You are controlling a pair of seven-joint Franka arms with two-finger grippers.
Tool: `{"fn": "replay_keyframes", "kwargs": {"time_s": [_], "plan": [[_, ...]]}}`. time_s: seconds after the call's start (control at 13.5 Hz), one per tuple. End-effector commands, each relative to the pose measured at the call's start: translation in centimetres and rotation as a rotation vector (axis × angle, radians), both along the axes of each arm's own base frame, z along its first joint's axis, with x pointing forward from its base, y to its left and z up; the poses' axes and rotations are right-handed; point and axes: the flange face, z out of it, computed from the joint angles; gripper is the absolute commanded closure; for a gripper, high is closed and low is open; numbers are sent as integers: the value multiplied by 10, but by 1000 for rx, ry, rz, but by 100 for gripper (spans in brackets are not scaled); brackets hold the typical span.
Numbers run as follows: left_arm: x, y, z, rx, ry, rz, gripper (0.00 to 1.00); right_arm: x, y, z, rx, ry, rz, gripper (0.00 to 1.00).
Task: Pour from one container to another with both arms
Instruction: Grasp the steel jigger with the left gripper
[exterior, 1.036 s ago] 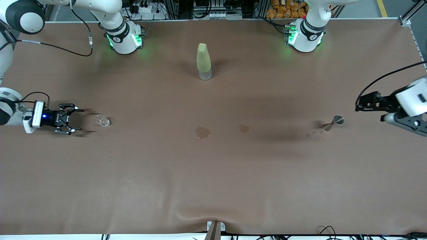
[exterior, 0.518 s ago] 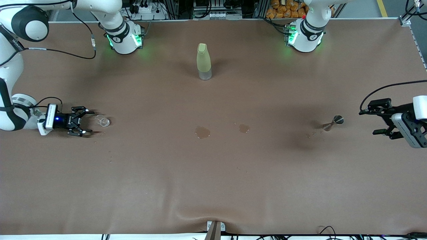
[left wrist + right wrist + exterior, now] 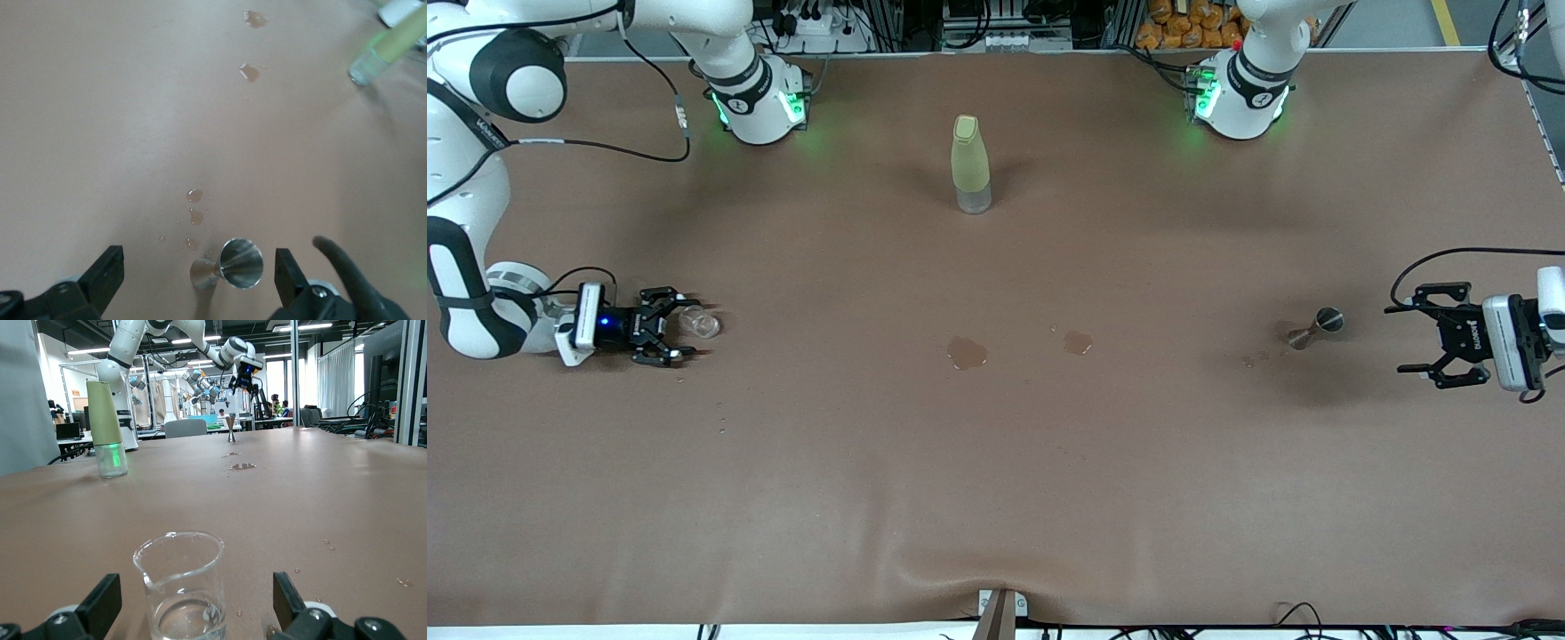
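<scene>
The glass cup [image 3: 699,322] is tiny and clear, with a flared rim, a pouring lip and a little liquid pooled in its bottom [image 3: 181,590]. It stands upright on the brown counter [image 3: 996,462] toward the right arm's end. The right hand [image 3: 677,328] sits low with its fingers spread wide on either side of the cup, not gripping it. The jigger [image 3: 1316,327] is silvery metal, hourglass-shaped, with a round mouth [image 3: 235,264]. It stands toward the left arm's end, droplets [image 3: 193,208] beside it. The left hand [image 3: 1410,339] is well above the counter and off to its side, fingers wide, holding nothing.
</scene>
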Motion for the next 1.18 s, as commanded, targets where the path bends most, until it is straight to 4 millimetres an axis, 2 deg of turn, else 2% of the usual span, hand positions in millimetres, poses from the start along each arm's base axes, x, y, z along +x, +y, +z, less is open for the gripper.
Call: {"fn": "replay_keyframes", "kwargs": {"time_s": [0.0,0.07,0.22,0.44,0.59,0.89,0.96,1.04,1.11], "plan": [[-13,17,-45,-139,-88,-65,0,4,5,-7,28,-9,-10,0],[-14,20,-60,-180,-145,-101,0,2,6,-9,30,-5,-10,0],[-25,38,-86,-220,-213,-151,0,1,8,-14,40,1,-16,1],[-39,43,-115,-289,-232,-165,0,0,8,-13,48,3,-15,10],[-51,36,-134,-357,-274,-180,0,-2,10,-13,69,7,-30,17],[-65,35,-170,-408,-254,-162,0,-2,8,-11,77,13,-38,18],[-67,34,-174,-414,-259,-168,0,-2,7,-10,76,13,-40,21],[-66,33,-177,-421,-264,-163,0,-2,7,-9,76,14,-40,33],[-64,28,-178,-431,-269,-160,0,0,7,-7,75,12,-37,39]]}}
